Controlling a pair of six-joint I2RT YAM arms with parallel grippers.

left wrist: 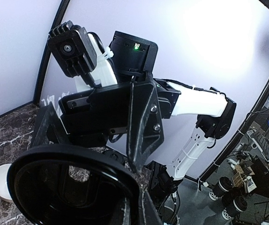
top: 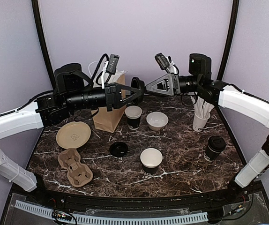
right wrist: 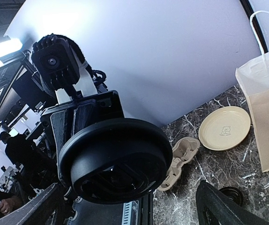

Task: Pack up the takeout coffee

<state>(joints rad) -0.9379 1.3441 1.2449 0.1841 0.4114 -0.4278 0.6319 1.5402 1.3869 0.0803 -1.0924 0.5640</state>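
Observation:
Two black coffee cups stand without lids, one [top: 133, 116] at the back and one [top: 151, 161] nearer the front. A third cup [top: 214, 148] with its dome lid on stands at the right. My left gripper [top: 137, 91] is shut on the rim of a black dome lid [top: 138, 85], held on edge in mid-air above the back cup. My right gripper [top: 148, 89] faces it from the right, open. In the right wrist view the lid [right wrist: 115, 159] fills the space just ahead of my wide-open fingers [right wrist: 223, 206]. The left wrist view shows the lid [left wrist: 73, 187] from its hollow side.
Another black lid [top: 119, 149] lies on the marble table [top: 186, 164]. A brown paper bag [top: 110, 110] stands at the back left, with a tan plate [top: 73, 134] and a pulp cup carrier [top: 75, 167] nearer. A white bowl [top: 157, 120] and a white cup of straws [top: 200, 119] stand at the back.

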